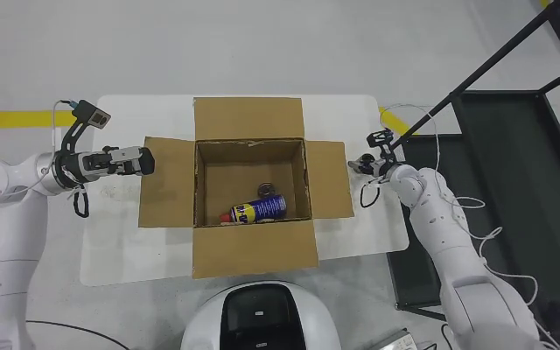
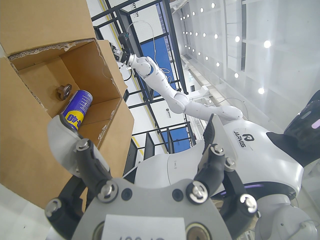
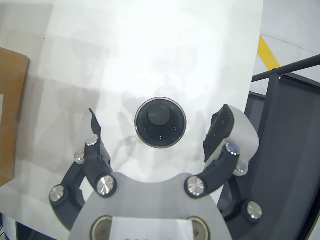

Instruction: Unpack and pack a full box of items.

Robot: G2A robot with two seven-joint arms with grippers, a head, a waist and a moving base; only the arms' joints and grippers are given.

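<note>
Currently left gripper (image 2: 135,121) spread empty, right gripper (image 3: 157,111) spread over cap (image 3: 160,126), perhaps, can (image 1: 259,209) in box (image 1: 249,118)

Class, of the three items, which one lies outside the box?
The black cap, on the table by the open right gripper; the can and the nut lie inside the box.

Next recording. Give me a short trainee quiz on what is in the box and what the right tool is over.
1. True or false: the blue spray can lies on its side inside the cardboard box.
2. What lies right below the open right tool? A) a red cup B) a black round object C) a tape roll
3. Fill in: the box holds ___ items, the can and a small metal part.
Key: 1 true; 2 B; 3 two.
</note>
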